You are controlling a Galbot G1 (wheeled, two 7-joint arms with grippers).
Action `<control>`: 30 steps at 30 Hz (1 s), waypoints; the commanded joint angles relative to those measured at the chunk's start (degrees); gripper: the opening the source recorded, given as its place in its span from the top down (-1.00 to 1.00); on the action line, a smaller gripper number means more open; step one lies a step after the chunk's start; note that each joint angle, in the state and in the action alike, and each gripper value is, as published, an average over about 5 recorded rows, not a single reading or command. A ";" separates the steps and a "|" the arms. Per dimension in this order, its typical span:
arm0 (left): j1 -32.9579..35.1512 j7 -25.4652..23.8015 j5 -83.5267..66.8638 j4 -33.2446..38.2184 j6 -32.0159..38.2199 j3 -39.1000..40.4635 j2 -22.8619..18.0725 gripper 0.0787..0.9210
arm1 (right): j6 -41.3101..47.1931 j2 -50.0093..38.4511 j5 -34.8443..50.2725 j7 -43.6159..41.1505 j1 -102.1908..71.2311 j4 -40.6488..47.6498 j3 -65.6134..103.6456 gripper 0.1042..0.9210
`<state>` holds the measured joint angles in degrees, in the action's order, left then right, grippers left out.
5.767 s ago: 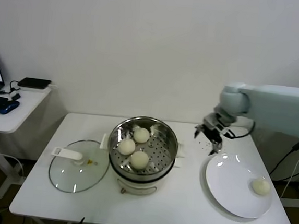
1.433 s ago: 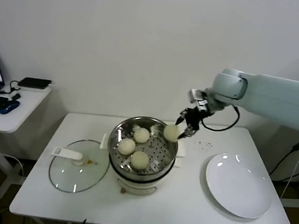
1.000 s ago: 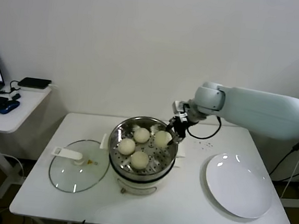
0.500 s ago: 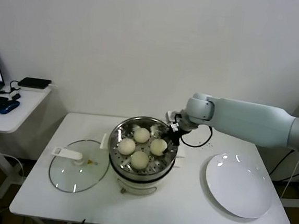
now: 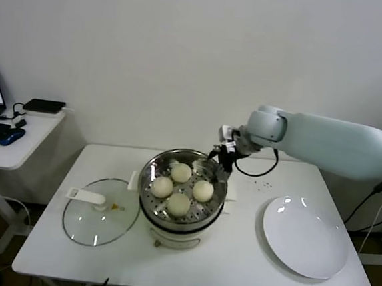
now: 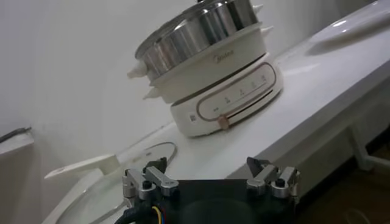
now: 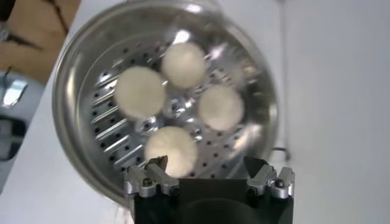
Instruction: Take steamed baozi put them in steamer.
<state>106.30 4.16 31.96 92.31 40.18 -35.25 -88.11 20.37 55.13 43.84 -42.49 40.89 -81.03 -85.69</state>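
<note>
Four smooth, domed cream baozi [image 7: 171, 150] lie in the round perforated steel steamer [image 7: 79, 109], just below the right gripper [image 7: 209, 173], whose jaws stand wide and empty.

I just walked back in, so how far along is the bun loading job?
Done: all four steamed baozi sit in the steamer, and the white plate is bare. In hand: nothing; the right gripper is open above the steamer's rim. Left: no buns remain outside. The glass lid lies on the table.
</note>
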 commanded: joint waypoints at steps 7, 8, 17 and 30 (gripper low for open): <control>-0.36 0.92 -2.70 1.80 -2.69 0.09 -0.01 -0.77 | 1.67 -22.68 3.55 33.52 -22.50 -15.09 31.60 -0.76; -0.33 0.92 -2.81 1.84 -2.66 0.05 0.04 -0.77 | 1.13 -24.03 3.18 36.03 -27.67 -16.38 36.36 -0.76; -0.33 1.01 -2.97 1.17 -1.97 0.19 -0.28 -0.77 | -7.87 -32.43 0.28 47.37 -69.30 -28.89 70.89 -0.76; -0.08 1.42 -2.89 1.35 -1.31 0.32 -0.83 -0.77 | -24.17 -11.05 -14.33 44.32 -123.35 -34.56 113.06 -0.76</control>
<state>106.19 5.44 29.26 93.67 38.82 -34.96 -88.82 10.38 31.49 39.77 -0.62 -31.35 -108.62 -12.53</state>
